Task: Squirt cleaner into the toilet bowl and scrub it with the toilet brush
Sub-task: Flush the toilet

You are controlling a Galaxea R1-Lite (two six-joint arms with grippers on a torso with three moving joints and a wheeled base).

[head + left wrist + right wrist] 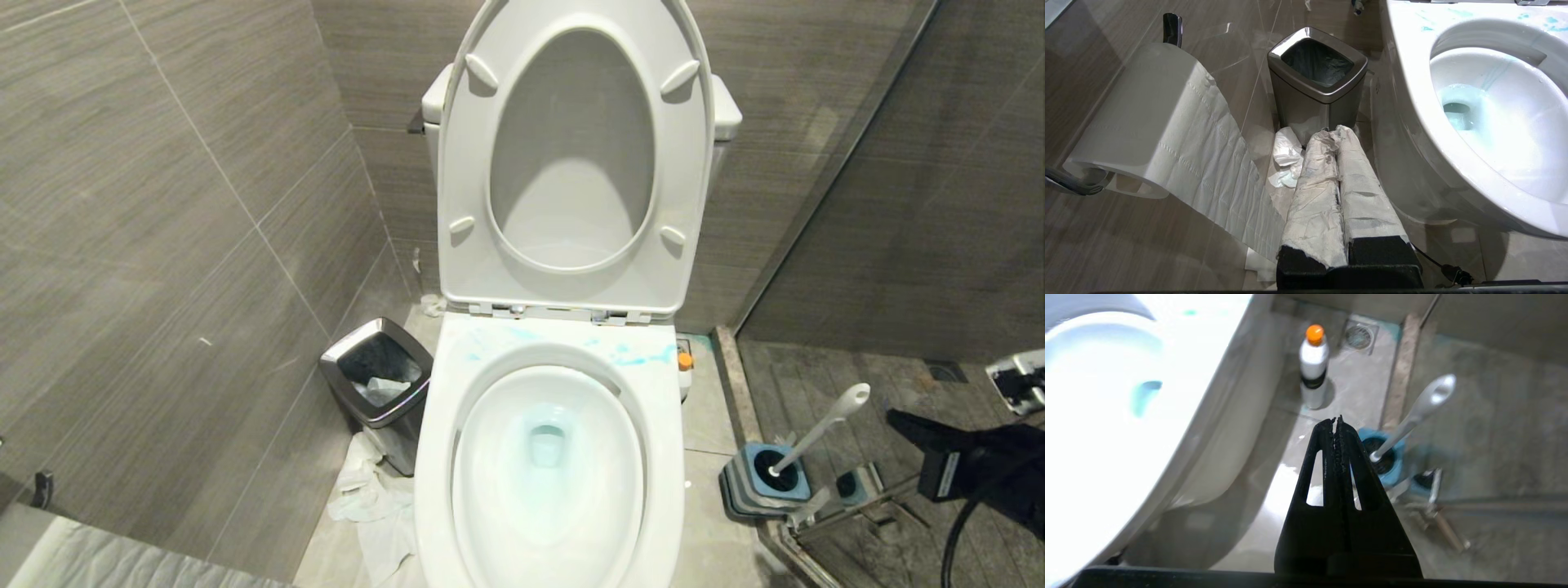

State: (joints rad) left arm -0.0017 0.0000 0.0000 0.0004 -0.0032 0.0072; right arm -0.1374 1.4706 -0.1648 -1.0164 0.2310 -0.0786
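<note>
Grey-tiled stall: blue cleaner is seen streaked in the toilet bowl (pixel 547 457) at frame centre, so squirting is judged done, while the toilet brush (pixel 816 429) is left in its holder lower right, scrubbing pending, right gripper (pixel 1336 424) pressed together, empty.

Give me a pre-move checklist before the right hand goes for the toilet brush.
1. Blue cleaner liquid already in the large white ceramic toilet bowl: ok.
2. Small white cleaner bottle with orange cap set down upright on the floor: ok.
3. Long white plastic toilet brush handle standing in its square blue and grey holder, nothing blocking it: ok.
4. Right hand empty: ok.
5. Right hand open for grasping: not ok, fingers shut.
6. Left hand clear of the bowl, beside the dark steel-rimmed waste bin: ok.
</note>
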